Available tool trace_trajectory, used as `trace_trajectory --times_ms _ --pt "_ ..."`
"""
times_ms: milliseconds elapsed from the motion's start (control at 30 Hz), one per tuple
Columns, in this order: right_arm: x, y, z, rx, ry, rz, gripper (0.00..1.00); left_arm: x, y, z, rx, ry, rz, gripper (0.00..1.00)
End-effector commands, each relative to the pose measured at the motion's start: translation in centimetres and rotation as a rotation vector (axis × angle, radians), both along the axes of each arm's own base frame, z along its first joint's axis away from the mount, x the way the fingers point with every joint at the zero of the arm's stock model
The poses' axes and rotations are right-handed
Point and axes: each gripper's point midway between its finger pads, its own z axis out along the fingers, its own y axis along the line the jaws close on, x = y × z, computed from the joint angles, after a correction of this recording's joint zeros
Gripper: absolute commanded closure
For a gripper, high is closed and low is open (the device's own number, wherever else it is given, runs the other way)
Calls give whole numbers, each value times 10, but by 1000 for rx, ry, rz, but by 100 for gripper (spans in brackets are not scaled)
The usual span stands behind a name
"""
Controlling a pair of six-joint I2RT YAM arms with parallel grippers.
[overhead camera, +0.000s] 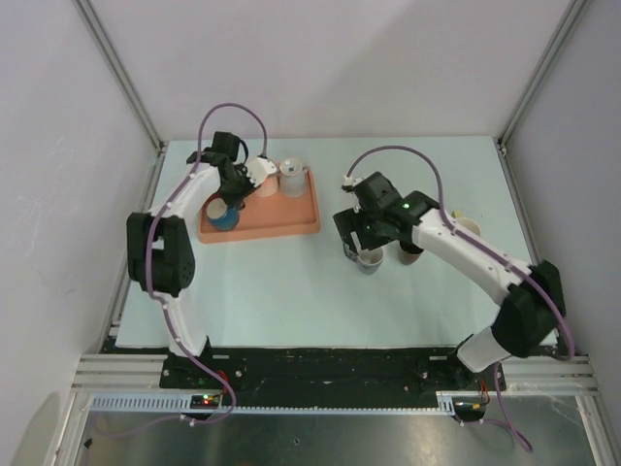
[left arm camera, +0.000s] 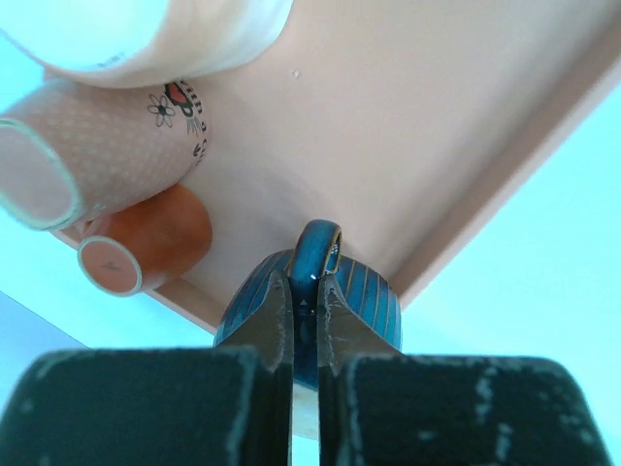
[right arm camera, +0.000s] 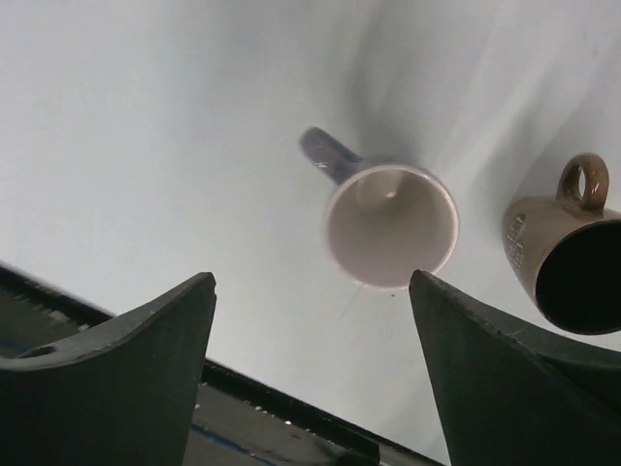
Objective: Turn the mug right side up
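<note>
A blue mug with gold stripes (left arm camera: 374, 296) stands at the near left corner of the salmon tray (left arm camera: 437, 146); it also shows in the top view (overhead camera: 221, 216). I cannot tell which end is up. My left gripper (left arm camera: 306, 283) is shut on its handle (left arm camera: 318, 243). A grey mug with a pale inside (right arm camera: 390, 225) stands on the table with its mouth up, handle to the far left. My right gripper (right arm camera: 312, 282) is open and empty just above it, also seen from the top (overhead camera: 361, 243).
The tray (overhead camera: 281, 216) also holds a pink dotted mug (left arm camera: 97, 155), a small orange cup (left arm camera: 146, 243) and a cream cup (left arm camera: 165, 39). A brown mug (right arm camera: 563, 257) stands right of the grey one. A cream mug (overhead camera: 468, 228) sits farther right.
</note>
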Motion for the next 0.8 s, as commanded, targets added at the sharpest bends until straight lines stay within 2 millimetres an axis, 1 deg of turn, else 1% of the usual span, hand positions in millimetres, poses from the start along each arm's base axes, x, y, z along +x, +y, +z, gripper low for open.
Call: trace_trajectory --times_ms 0,67,133,233,300,400,467,500,567,633,700,767 --pt "-2 29 75 283 -133 114 12 -10 -41 99 -217 -167 -10 100" --pt "-2 39 102 399 -171 150 10 -15 -51 117 -274 -189 -2 100" --pt "-1 49 124 498 -206 184 8 -21 -65 141 -361 -209 0 100" --pt "4 65 154 630 -259 224 7 -32 -92 185 -504 -243 -10 100" --pt "8 77 171 718 -285 254 7 -41 -108 210 -584 -255 -22 100" --pt "9 95 197 863 -291 303 6 -61 -133 244 -688 -248 -60 100" --pt "11 105 217 964 -294 332 5 -77 -149 271 -763 -240 -97 100" --pt "13 109 227 1009 -311 344 3 -86 -157 285 -804 -234 -118 100" --pt "20 113 239 1067 -320 312 1 -103 -169 309 -870 -228 -155 100" --pt "25 116 245 1119 -299 292 1 -113 -177 327 -912 -232 -179 100" --pt "26 121 248 1158 -276 299 1 -120 -183 341 -943 -235 -191 100" --pt "23 126 251 1194 -245 322 1 -127 -188 351 -971 -230 -206 100"
